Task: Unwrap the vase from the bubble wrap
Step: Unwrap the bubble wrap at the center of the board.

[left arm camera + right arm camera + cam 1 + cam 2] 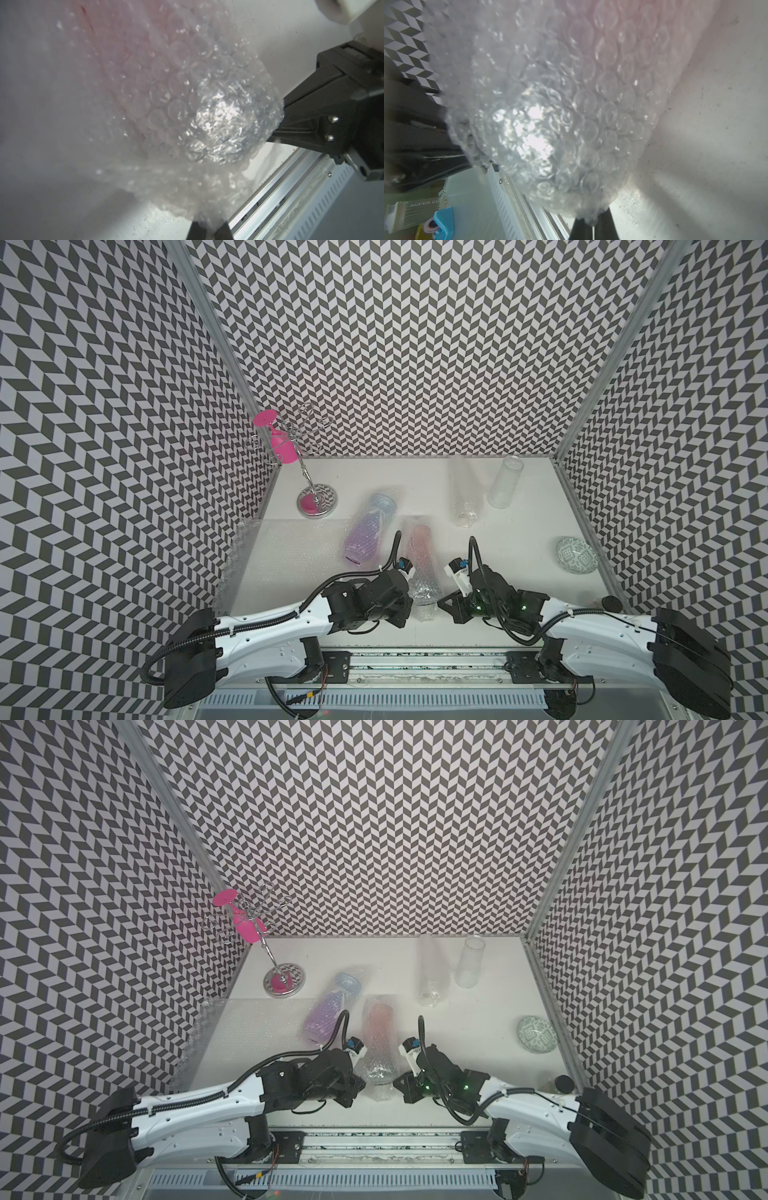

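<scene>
A pinkish-orange vase (420, 543) lies near the table's front middle, rolled in clear bubble wrap (423, 589) (376, 1056). Its near end is a crumpled tuft of wrap (220, 124) (533, 133). My left gripper (409, 605) (360, 1085) sits at the left of that end. In the left wrist view it (209, 230) is shut on a fold of the bubble wrap. My right gripper (442, 603) (397, 1080) is at the right of the same end, and in the right wrist view it (592, 228) is shut on the wrap's edge. The vase itself shows only as colour through the wrap.
A purple wrapped vase (365, 531) lies just left of it, partly on a flat bubble-wrap sheet (282, 564). A clear wrapped roll (463, 493) and a bare clear vase (505, 485) are at the back. A glass rack (316, 502) stands back left, a patterned bowl (577, 554) right.
</scene>
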`<state>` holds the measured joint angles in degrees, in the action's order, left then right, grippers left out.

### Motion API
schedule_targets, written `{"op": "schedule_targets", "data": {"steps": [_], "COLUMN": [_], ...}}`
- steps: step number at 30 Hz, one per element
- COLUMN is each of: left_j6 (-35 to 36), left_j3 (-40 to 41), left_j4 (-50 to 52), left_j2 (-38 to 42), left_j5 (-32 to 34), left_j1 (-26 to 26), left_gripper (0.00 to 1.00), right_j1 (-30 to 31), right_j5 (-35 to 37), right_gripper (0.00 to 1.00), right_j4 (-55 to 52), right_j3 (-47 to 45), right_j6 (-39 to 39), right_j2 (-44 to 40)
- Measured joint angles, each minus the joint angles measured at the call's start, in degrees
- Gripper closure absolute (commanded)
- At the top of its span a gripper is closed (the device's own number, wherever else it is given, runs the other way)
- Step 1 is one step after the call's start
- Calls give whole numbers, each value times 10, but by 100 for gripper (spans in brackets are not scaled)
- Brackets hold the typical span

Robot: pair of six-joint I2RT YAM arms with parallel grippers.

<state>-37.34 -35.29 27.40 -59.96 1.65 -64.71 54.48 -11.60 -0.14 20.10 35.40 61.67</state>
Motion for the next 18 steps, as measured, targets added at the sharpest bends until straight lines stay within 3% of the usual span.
{"op": "schedule_targets", "data": {"steps": [8, 10, 18], "left_j6": [-18, -21, -15], "left_j3": [0, -3, -63], "left_j4": [10, 17, 56], "left_j2": [15, 15, 33], "left_j5": [7, 10, 26], "left_j1": [0, 0, 17], "left_gripper": [48, 37, 29], "right_j1": [-2, -2, -2], "right_j5": [42, 46, 59], "right_gripper": [100, 94, 68], "right_j4": [-46, -52, -107], "right_j3": [0, 0, 24], "right_j6": [3, 3, 1], "right_j2": [-33, -36, -65]}}
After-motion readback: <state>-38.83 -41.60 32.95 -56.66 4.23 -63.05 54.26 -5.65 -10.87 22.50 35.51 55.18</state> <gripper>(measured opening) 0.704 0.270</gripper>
